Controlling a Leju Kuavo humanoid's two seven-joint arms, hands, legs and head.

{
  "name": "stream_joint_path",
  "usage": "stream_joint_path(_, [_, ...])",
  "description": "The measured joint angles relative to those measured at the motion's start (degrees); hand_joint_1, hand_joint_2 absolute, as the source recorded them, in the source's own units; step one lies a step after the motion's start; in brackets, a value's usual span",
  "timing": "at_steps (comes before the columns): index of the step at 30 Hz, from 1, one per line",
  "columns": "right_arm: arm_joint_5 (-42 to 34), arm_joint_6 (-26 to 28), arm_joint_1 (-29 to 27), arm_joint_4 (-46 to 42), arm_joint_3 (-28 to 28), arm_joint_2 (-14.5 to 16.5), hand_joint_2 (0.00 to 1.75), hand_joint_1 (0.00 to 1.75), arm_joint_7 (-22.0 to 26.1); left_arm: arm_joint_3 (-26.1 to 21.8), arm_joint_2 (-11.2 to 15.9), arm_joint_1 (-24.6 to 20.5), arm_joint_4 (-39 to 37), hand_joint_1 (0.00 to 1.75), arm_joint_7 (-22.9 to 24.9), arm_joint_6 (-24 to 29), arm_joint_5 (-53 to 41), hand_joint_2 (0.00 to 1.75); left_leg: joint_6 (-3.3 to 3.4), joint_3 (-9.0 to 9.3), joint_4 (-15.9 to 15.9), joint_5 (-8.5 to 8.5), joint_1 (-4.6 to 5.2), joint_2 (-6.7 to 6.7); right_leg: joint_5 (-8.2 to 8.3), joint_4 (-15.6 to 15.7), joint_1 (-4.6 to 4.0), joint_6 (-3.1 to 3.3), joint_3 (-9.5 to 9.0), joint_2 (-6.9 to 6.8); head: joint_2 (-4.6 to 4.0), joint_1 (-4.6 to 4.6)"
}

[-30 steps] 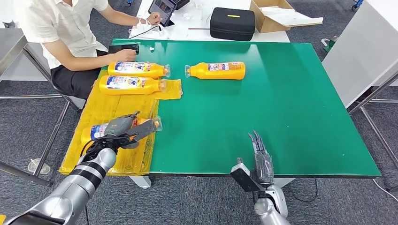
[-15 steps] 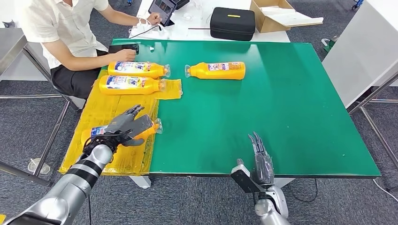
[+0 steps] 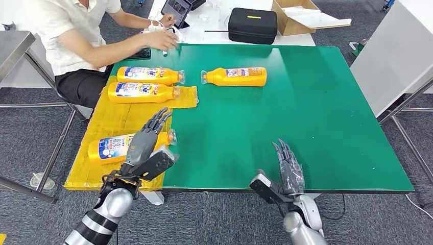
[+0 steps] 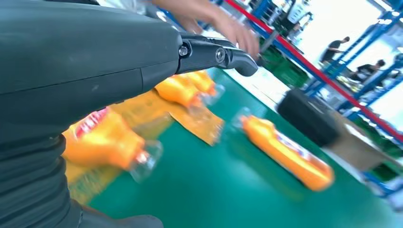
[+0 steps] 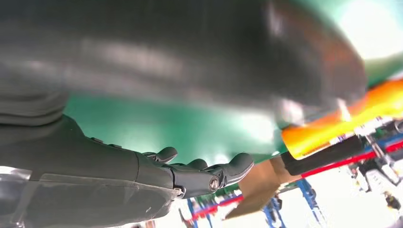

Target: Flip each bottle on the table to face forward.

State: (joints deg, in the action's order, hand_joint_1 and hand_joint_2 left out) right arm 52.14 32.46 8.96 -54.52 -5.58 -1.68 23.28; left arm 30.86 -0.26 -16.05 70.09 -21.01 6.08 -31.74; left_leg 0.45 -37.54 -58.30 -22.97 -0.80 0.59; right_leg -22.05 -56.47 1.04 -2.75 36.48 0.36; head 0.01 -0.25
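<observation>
Several orange bottles lie on their sides. The nearest bottle (image 3: 113,147) (image 4: 102,142) rests on the yellow mat (image 3: 107,120) near the table's front left, label up, cap toward the green. My left hand (image 3: 144,145) hovers just above its cap end, fingers spread, holding nothing. Two bottles (image 3: 149,75) (image 3: 143,92) lie side by side at the mat's far end. Another bottle (image 3: 236,76) (image 4: 285,152) lies on the green table top (image 3: 286,102). My right hand (image 3: 287,171) is raised at the front edge, fingers spread and empty.
A person sits at the far left, one hand (image 3: 161,40) reaching over the table's back corner. A black case (image 3: 253,25), a cardboard box (image 3: 306,18) and a tablet (image 3: 176,10) lie on the white table behind. A white surface (image 3: 398,51) stands at right.
My left hand rose from beside the nearest bottle with fingers spread. The bottle now lies with its label showing. The person's hand moved from the small black object toward the tablet.
</observation>
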Motion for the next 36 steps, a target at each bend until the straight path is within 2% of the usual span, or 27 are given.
stream_joint_path(3, [4.2,-0.1,3.6,1.7,-0.4,-1.9,1.75,0.00,-3.0,0.5,-1.8,1.8,1.4,0.00,-0.4,-2.3,6.1,1.75,0.04,0.00,0.0,0.05,0.02,0.01,0.02,0.0,0.03,-0.02,-0.02,0.00,0.00,0.00])
stream_joint_path(6, [6.9,-0.5,8.0,4.2,-1.2,-3.6,1.75,0.00,-5.2,1.4,-5.1,3.8,0.6,0.00,0.3,-4.6,14.6,1.75,0.07,0.01,0.0,0.06,0.11,0.01,0.03,0.0,0.12,-0.04,-0.02,-0.01,0.00,0.02])
stream_joint_path(12, [11.3,-3.0,15.7,10.1,-4.2,-6.1,1.75,0.00,-10.6,4.5,-9.9,5.8,-4.4,0.00,0.5,-2.1,21.2,1.75,0.09,-0.02,0.0,0.04,0.14,0.02,0.03,0.0,0.15,-0.05,-0.01,-0.01,0.00,0.00])
stream_joint_path(19, [16.0,-1.3,22.4,16.6,-7.8,-6.8,1.75,0.00,-13.4,7.0,-11.7,5.7,-7.7,0.00,-0.3,-0.2,22.6,1.75,0.09,-0.01,0.0,0.05,0.12,0.01,0.03,0.0,0.13,-0.04,0.01,-0.01,-0.01,-0.01])
stream_joint_path(27, [17.3,-3.1,27.1,21.4,-10.5,-6.8,1.75,0.00,-14.6,7.5,-12.5,4.8,-9.4,0.00,-0.8,1.0,23.1,1.75,0.09,-0.02,0.0,0.05,0.13,0.02,0.03,0.0,0.15,-0.05,0.00,-0.01,-0.01,-0.02])
stream_joint_path(31, [16.7,-7.7,28.6,23.7,-10.9,-6.7,1.75,0.00,-16.0,7.6,-12.8,4.5,-10.0,0.00,-0.9,1.3,23.2,1.75,0.09,-0.02,0.0,0.05,0.14,0.03,0.03,0.0,0.14,-0.05,0.00,-0.01,0.00,-0.02])
stream_joint_path(36, [15.8,-19.3,30.8,27.5,-11.1,-6.5,1.75,0.00,-21.6,8.1,-13.0,3.8,-10.5,0.00,-0.9,2.0,23.3,1.75,0.09,-0.02,0.0,0.06,0.13,0.03,0.03,0.0,0.14,-0.05,0.00,-0.02,-0.01,-0.01])
